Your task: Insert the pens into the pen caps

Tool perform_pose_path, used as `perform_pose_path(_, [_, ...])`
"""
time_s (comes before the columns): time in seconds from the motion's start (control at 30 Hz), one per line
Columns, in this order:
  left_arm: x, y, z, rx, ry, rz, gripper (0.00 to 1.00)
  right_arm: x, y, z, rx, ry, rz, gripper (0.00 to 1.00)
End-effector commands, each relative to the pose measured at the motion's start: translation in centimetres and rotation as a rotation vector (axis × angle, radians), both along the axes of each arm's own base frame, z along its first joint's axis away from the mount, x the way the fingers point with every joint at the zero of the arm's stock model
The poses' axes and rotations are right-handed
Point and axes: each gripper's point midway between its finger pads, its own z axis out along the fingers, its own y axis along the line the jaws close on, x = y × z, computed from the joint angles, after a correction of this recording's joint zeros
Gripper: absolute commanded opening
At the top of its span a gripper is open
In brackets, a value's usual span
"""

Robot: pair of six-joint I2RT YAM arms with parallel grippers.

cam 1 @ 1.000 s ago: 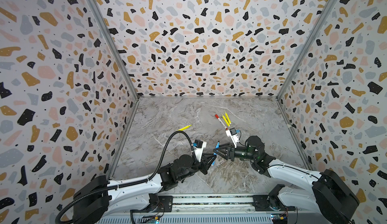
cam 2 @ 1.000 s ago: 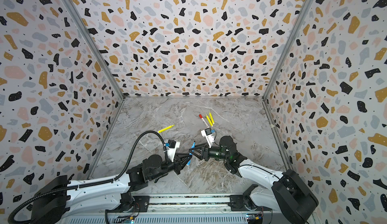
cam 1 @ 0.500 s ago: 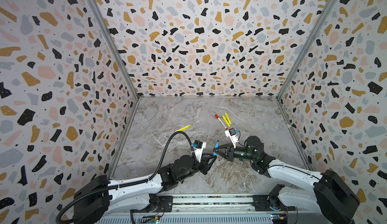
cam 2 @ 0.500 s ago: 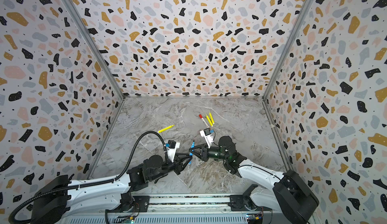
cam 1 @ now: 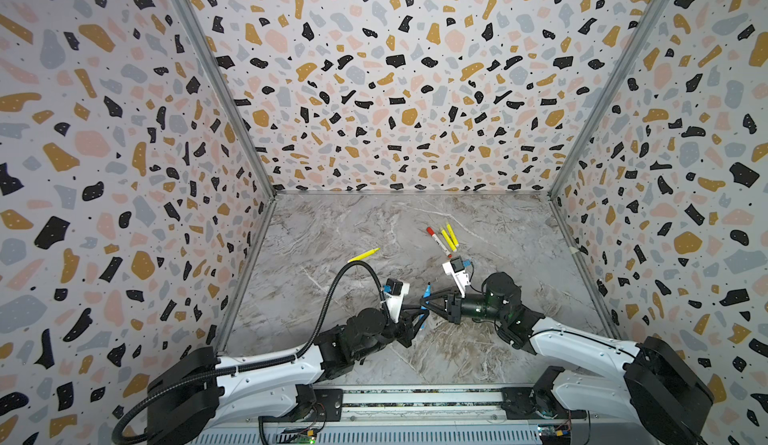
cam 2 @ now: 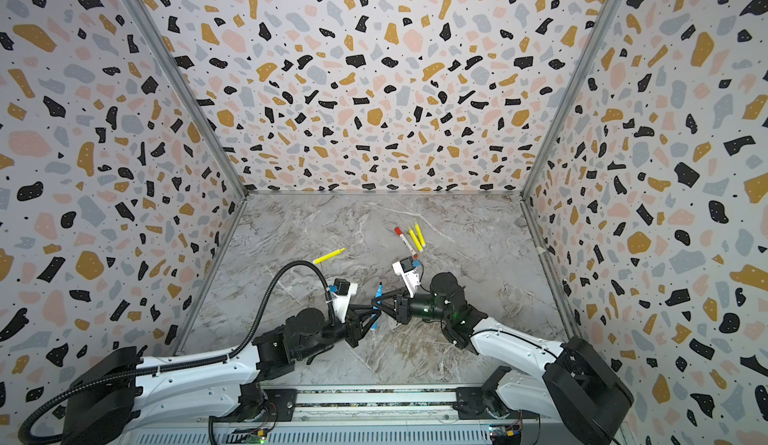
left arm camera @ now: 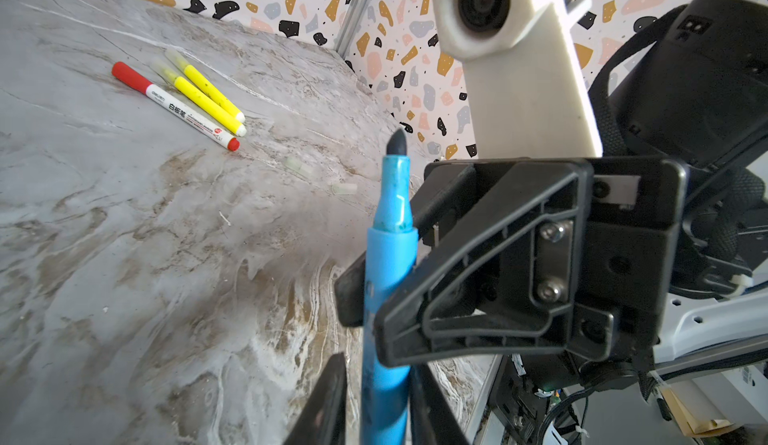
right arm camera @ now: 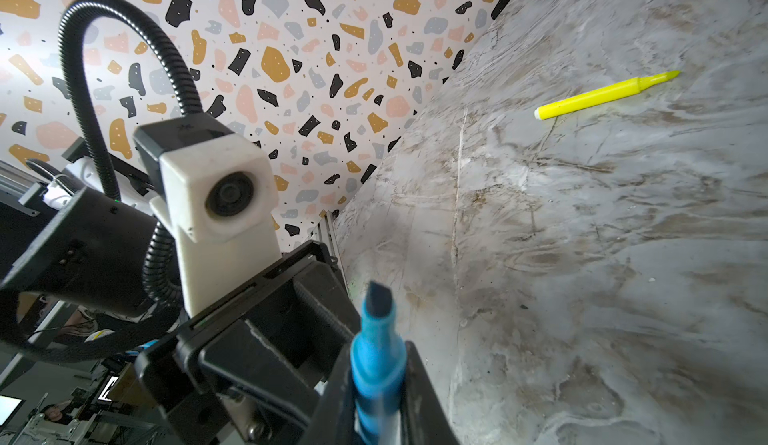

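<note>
Left wrist view: blue pen [left arm camera: 388,264] is held off the table [left arm camera: 124,256], tip bare, on the robot's side of the red pen [left arm camera: 189,116]. Right gripper [left arm camera: 370,310] is clamped across the barrel. Left gripper [left arm camera: 378,414] straddles the tail end, with a sliver of gap on one side; cannot tell if it grips. Likely a handover, to regrip for capping. Two pale caps [left arm camera: 299,166] lie between red pen and blue pen. Two yellow pens [left arm camera: 203,98] lie just beside the red pen, a third yellow pen [cam 1: 363,254] well to its left.
</note>
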Motion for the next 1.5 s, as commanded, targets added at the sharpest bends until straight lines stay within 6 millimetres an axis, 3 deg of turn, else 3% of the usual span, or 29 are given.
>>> perform_pose_path(0.0, [0.3, -0.2, 0.9, -0.032, -0.019, 0.015, 0.21, 0.2, 0.7, 2.5, 0.052, -0.060, 0.005, 0.06])
perform_pose_path(0.27, [0.4, 0.4, 0.7, -0.035, -0.011, 0.040, 0.06, 0.2, 0.6, 2.7, 0.055, -0.068, 0.000, 0.08])
perform_pose_path(0.33, [0.5, 0.6, 0.6, -0.029, -0.010, 0.048, 0.04, 0.2, 0.5, 2.8, 0.051, -0.072, -0.009, 0.18])
perform_pose_path(0.43, [0.6, 1.0, 0.5, -0.020, -0.012, 0.063, 0.03, 0.7, 0.1, 2.8, 0.020, -0.089, -0.047, 0.51])
perform_pose_path(0.53, [0.6, 1.5, 0.3, -0.004, -0.018, 0.078, 0.03, 2.2, -1.3, 2.4, -0.072, -0.101, -0.148, 0.60])
perform_pose_path(0.67, [0.5, 2.5, -0.5, 0.021, -0.018, 0.095, 0.03, 5.0, -5.1, 1.3, -0.231, -0.090, -0.318, 0.61])
perform_pose_path(0.83, [0.1, 3.7, -1.5, 0.032, -0.003, 0.107, 0.03, 8.2, -11.6, -1.3, -0.410, -0.016, -0.534, 0.62])
perform_pose_path(1.03, [0.1, 5.5, -1.2, 0.022, -0.020, 0.154, 0.03, 9.8, -16.7, -4.7, -0.527, 0.089, -0.649, 0.63])
perform_pose_path(1.23, [0.7, 6.8, -1.4, 0.062, -0.029, 0.216, 0.03, 11.4, -18.9, -7.8, -0.640, 0.156, -0.692, 0.63])
perform_pose_path(1.47, [1.6, 8.1, -4.7, 0.189, 0.059, 0.302, 0.03, 15.0, -18.5, -8.1, -0.708, 0.129, -0.658, 0.63])
